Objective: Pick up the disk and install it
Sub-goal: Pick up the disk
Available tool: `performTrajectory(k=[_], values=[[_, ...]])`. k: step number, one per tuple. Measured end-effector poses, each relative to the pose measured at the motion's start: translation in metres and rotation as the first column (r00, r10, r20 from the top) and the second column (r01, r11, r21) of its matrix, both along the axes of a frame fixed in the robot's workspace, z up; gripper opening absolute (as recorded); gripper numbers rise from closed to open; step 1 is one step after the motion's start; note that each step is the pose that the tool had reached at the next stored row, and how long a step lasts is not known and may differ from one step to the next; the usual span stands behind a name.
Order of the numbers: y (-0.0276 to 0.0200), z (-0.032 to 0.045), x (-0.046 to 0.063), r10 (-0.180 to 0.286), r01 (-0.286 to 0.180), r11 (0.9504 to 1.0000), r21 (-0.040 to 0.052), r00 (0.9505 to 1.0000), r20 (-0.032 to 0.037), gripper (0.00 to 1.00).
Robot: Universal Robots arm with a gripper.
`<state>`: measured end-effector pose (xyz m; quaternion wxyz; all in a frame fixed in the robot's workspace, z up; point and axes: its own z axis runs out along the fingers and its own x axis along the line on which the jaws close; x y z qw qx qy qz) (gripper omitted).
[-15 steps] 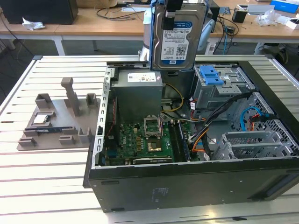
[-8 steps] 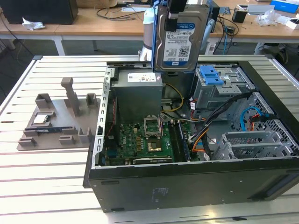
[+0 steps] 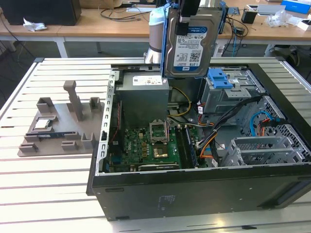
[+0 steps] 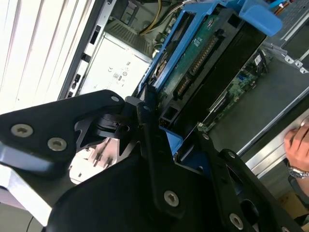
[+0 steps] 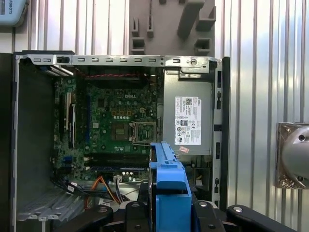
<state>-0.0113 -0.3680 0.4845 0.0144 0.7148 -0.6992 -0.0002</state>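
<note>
One disk, upright, hangs clamped in the single gripper above one open computer case. One empty blue caddy sits inside.

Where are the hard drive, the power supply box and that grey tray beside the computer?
hard drive (image 3: pixel 187 46): exterior view, on its white-and-blue label.
power supply box (image 5: pixel 188 121): first wrist view, on its white sticker.
grey tray (image 3: pixel 60 119): exterior view, on its bare flat base.

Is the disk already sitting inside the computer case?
No: in the exterior view the disk hangs upright from the gripper, above the open computer case, not in it.
</note>
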Motion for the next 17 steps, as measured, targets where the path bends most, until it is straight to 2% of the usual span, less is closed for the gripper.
performTrajectory(k=[7,10,15,17], values=[[-0.0049,-0.0015,0.005,0.0,0.0,1.0,-0.0001,1.0,0.0,0.37],[-0.0085,-0.0023,0.008,0.0,0.0,1.0,-0.0001,1.0,0.0,0.37],[-0.0175,-0.0029,0.01,0.0,0.0,1.0,-0.0001,1.0,0.0,0.37],[-0.0232,-0.0032,0.01,0.0,0.0,1.0,-0.0001,1.0,0.0,0.37]])
